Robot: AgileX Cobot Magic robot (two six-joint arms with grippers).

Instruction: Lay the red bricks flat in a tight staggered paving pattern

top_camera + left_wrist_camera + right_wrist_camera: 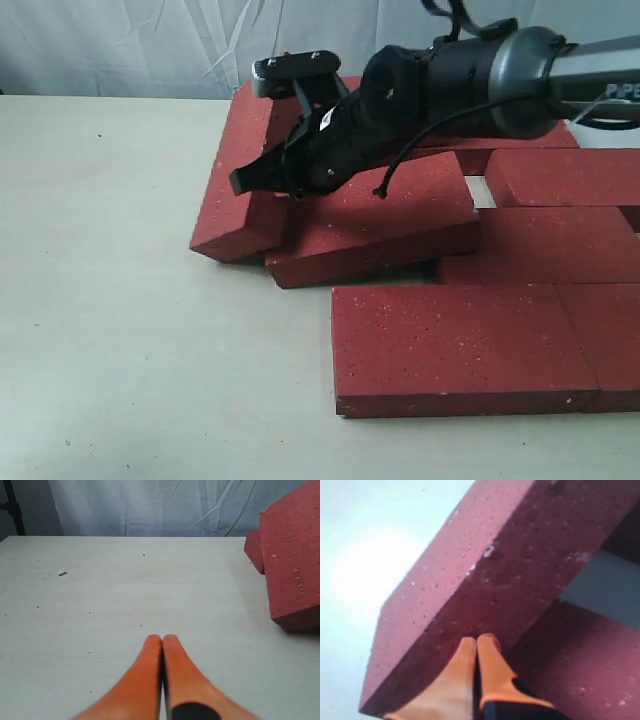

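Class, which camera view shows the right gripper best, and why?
The exterior view: the right gripper's body shows, reaching over the bricks. The right wrist view shows only its closed fingertips against a brick. The left wrist view misses it.

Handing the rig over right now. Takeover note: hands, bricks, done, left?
Left hand: shut, empty, over bare table.
Right hand: shut, gripping nothing, reaches across, tips against a tilted brick at its side.
Bricks: front row and row behind lie flat; leftmost brick and middle brick sit tilted.
Done: right part paved flat.
Left: lay both tilted bricks flat, close the gap, tighten the stagger.
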